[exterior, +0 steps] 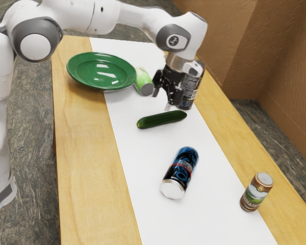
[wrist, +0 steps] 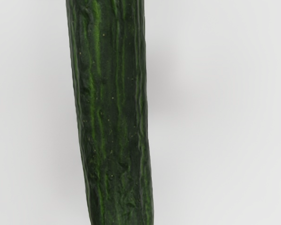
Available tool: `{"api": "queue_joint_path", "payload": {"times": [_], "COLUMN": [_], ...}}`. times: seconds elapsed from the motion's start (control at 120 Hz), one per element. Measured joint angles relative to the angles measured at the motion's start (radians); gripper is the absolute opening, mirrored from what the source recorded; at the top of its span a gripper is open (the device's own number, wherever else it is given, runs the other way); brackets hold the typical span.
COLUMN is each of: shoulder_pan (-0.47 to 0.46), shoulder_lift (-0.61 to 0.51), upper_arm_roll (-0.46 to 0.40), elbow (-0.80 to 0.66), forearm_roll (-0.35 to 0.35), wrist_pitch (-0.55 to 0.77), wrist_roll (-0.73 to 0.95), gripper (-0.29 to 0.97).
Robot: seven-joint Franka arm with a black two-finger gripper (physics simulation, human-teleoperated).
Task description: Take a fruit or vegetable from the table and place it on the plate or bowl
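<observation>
The cucumber (exterior: 161, 120) lies flat on the white strip (exterior: 194, 214) down the middle of the table (exterior: 86, 168). The gripper (exterior: 161, 100) hangs just above it, its fingers apart and holding nothing. The green plate (exterior: 123, 84) sits farther back, toward the exterior view's left.

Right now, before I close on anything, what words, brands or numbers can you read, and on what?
No text can be quoted.
Blue can, lying: lettering blurred.
Brown can, upright: label print too small.
Black can behind the gripper: white print blurred.
Green can by the plate: nothing legible.
Cucumber: none.
</observation>
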Motion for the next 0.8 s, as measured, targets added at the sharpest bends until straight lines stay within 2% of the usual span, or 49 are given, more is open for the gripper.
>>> {"api": "queue_joint_path", "payload": {"times": [0.4,0.8], "shoulder_pan": [0.005,0.002], "shoulder_lift": [0.010,0.059], "upper_arm_roll": [0.011,0.030], "elbow": [-0.100,-0.109], "forearm_roll": [-0.022,-0.024], "wrist_pitch": [0.116,0.198], "wrist_roll": [-0.036,-0.026], "gripper": [0.68,0.68]}}
